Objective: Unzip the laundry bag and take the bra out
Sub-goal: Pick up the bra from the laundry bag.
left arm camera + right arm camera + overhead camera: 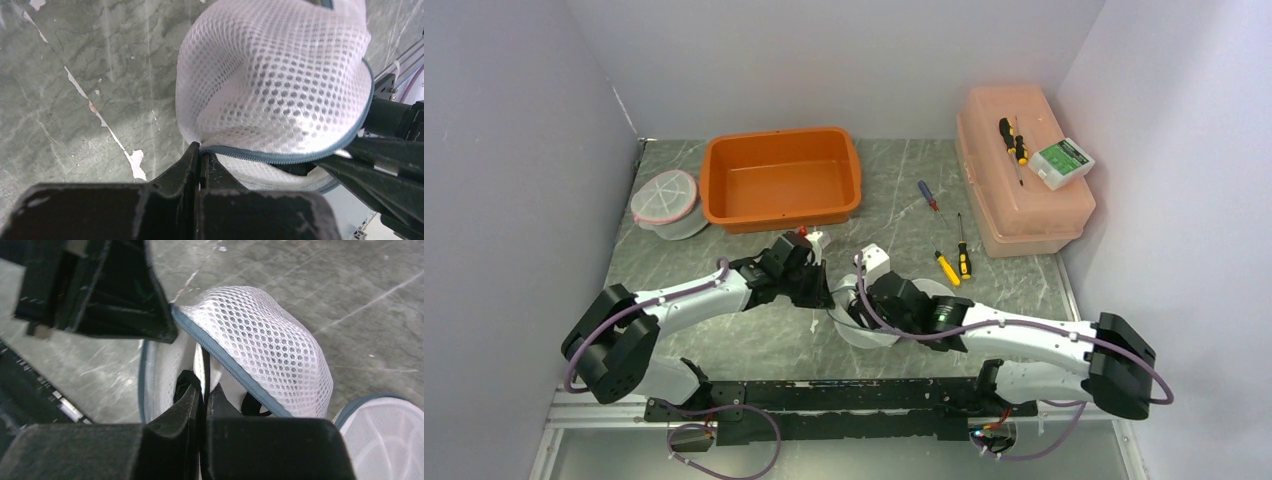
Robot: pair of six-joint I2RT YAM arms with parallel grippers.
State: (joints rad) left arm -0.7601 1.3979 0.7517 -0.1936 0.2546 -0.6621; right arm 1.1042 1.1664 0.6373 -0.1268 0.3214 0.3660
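Note:
The white mesh laundry bag [867,334] lies at the table's middle, its grey zipper [280,157] unzipped and its round lid [265,347] folded open to the right. My left gripper [200,149] is shut on the zipper edge of the bag's body and holds it up; it also shows in the top view [822,291] and the right wrist view [125,295]. My right gripper [204,389] reaches into the opening and is shut on a black strap [205,365] of the bra. The bra's white cup [225,385] shows inside; the rest of it is hidden. The right gripper sits just right of the left one [851,303].
An orange basin [782,178] stands at the back. A round mesh container [667,200] is at its left. A pink box [1022,170] at the back right carries screwdrivers and a small green-white box. Loose screwdrivers [951,262] lie beside the right arm.

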